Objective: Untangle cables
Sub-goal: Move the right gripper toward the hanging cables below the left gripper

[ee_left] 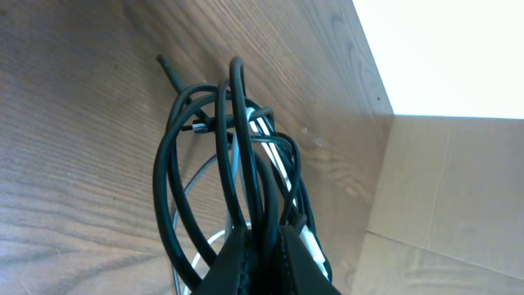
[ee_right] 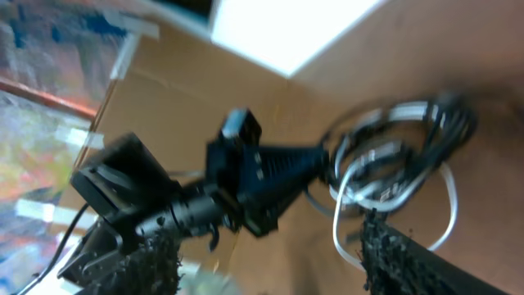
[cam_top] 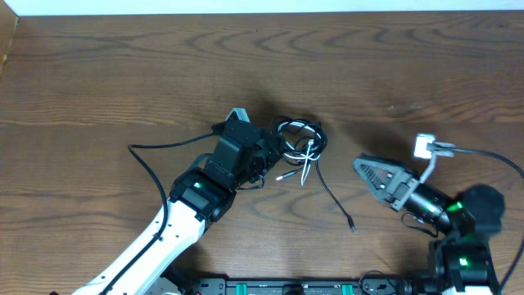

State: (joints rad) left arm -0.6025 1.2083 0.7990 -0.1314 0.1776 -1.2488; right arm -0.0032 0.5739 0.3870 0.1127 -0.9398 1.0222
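The cables (cam_top: 300, 138) hang in one tangled bundle of black and white cords above the middle of the wooden table (cam_top: 123, 74). My left gripper (cam_top: 274, 152) is shut on the bundle's left side. In the left wrist view the jaws (ee_left: 264, 236) pinch black cords while the loops (ee_left: 233, 139) fan out ahead, a white cord (ee_left: 264, 131) running among them. One black tail (cam_top: 334, 199) trails toward the front. My right gripper (cam_top: 366, 169) stands open to the right of the bundle, apart from it. In the right wrist view its fingers (ee_right: 401, 258) are spread with nothing between them, and the bundle (ee_right: 401, 152) hangs beyond.
Two white cord ends (cam_top: 295, 174) hang just in front of the bundle. A small white block (cam_top: 425, 147) with a thin wire sits above the right arm. Cardboard walls (ee_left: 458, 205) stand past the table's far edge.
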